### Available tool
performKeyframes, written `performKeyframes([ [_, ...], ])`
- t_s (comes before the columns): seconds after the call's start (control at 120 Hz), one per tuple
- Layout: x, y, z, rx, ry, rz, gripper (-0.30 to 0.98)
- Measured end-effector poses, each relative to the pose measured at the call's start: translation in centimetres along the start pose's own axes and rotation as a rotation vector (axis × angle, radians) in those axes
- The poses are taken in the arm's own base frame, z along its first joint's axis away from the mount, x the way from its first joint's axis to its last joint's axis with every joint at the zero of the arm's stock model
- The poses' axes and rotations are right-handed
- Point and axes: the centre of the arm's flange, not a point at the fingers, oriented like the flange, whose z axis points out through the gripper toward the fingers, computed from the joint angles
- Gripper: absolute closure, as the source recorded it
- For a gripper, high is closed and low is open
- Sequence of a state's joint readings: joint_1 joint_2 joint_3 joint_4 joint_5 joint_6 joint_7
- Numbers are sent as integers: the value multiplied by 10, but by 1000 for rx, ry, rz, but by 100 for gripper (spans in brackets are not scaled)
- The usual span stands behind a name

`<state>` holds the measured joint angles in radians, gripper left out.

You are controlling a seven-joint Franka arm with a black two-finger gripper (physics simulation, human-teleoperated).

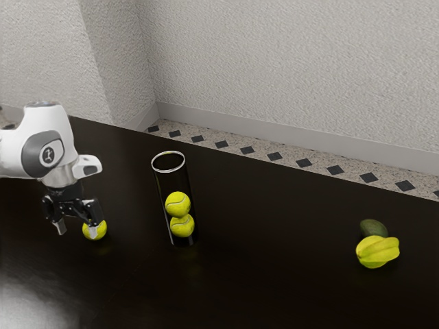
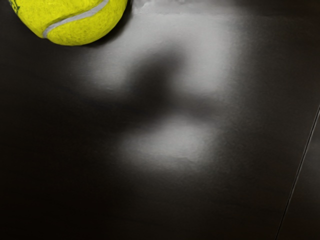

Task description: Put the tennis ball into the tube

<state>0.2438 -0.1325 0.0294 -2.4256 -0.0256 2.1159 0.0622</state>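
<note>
1. A pale, rough-textured wall [image 1: 288, 62] fills the upper frame of the exterior view; a dark, glossy surface [image 1: 274, 288] spreads below, with speckled, diamond-patterned floor [image 1: 221, 144] between them.
2. The white-and-grey arm [image 1: 58, 123] comes in at the left of the frame.
3. The clear tube [image 1: 175, 184] stands upright left of centre, its rim open; the upper ball [image 1: 178, 204] sits on the lower ball [image 1: 182, 225] inside it.
4. The black claw [image 1: 77, 228], lower left, has its fingers spread wide and holds nothing.
5. Right of the frame, a yellow star fruit [image 1: 376, 252] lies in front of a dark green avocado [image 1: 373, 227].
6. The loose tennis ball [image 1: 102, 231] is on the surface at lower left, outside the tube, partly behind one finger.
7. The wrist view adds this ball's pale seam, plus a thin line and a blurred shadow on the surface.
8. Dark print on the loose ball and the arm's round emblem [image 1: 49, 155] are both unreadable.
</note>
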Motion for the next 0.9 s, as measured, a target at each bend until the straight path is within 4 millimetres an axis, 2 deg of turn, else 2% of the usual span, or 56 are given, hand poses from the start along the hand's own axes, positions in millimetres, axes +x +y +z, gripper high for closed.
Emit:
performKeyframes([
  [0.075,13,-2,13,6,50,15,0],
  [0.2,31,-5,18,17,142,47,0],
  [0.375,54,-22,28,49,190,88,0],
  [0.508,66,-35,40,65,194,108,0],
  [0.725,81,-35,56,76,191,155,0],
  [0.783,82,-36,61,77,189,163,4],
  [0.9,85,-36,66,80,194,178,18],
])
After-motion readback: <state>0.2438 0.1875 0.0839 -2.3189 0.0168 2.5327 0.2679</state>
